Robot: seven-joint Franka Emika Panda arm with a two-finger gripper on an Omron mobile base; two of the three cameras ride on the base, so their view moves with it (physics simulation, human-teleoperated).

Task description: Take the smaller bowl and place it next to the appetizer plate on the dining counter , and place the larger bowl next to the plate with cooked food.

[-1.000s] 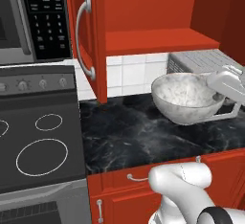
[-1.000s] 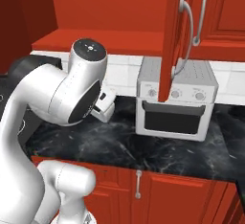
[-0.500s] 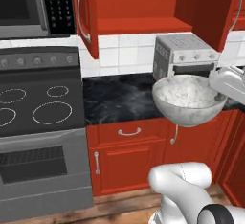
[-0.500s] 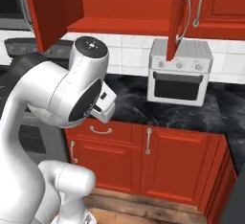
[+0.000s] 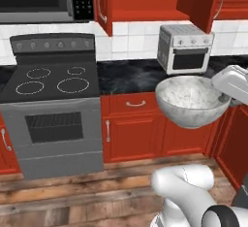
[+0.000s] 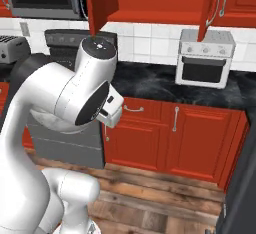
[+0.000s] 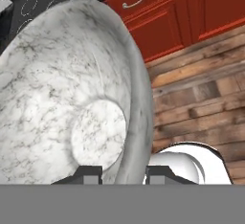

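The base backed away from the counter (image 5: 131, 75), so the stove (image 5: 51, 105) and floor (image 5: 72, 192) came into sight. The gripper (image 7: 123, 173) kept the marbled bowl (image 5: 191, 100) pinched, apparently level, ahead of the hand.

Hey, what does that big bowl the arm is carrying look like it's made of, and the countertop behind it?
The larger bowl looks like polished stone, perhaps marble or a glazed imitation: grey-white with fine dark veins and a soft sheen. The end effector grips its rim. The countertop looks like black marble, with pale cloudy veining and a smooth surface; a rendered image can't settle real stone or laminate.
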